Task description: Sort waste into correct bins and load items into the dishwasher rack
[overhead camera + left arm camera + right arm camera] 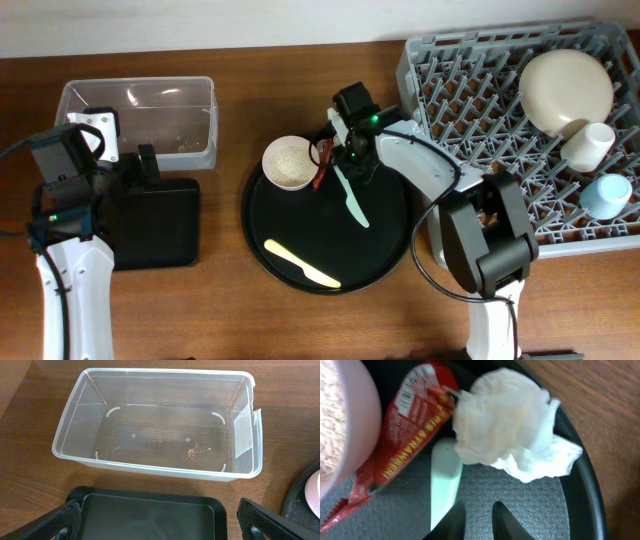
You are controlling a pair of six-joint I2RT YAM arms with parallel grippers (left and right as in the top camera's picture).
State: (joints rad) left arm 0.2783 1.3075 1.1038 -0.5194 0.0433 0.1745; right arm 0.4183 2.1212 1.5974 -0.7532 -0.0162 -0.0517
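Here, your right gripper (479, 519) hovers over the round black tray (582, 495), fingers a narrow gap apart and holding nothing. Just ahead of it is the crumpled paper wad (510, 430), which touches the red wrapper (405, 435) beside the mint-green knife (442, 480). Your left gripper (162, 522) gapes wide, holding nothing, above the shallow black tray (150, 510), near the clear tub (67, 435).

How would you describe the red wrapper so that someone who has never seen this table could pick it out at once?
Find the large round black tray in the middle of the table. At its far rim sits a bowl heaped with whitish grains, and the red wrapper lies between that bowl and a crumpled white paper wad. It alone is red, with yellow lettering.
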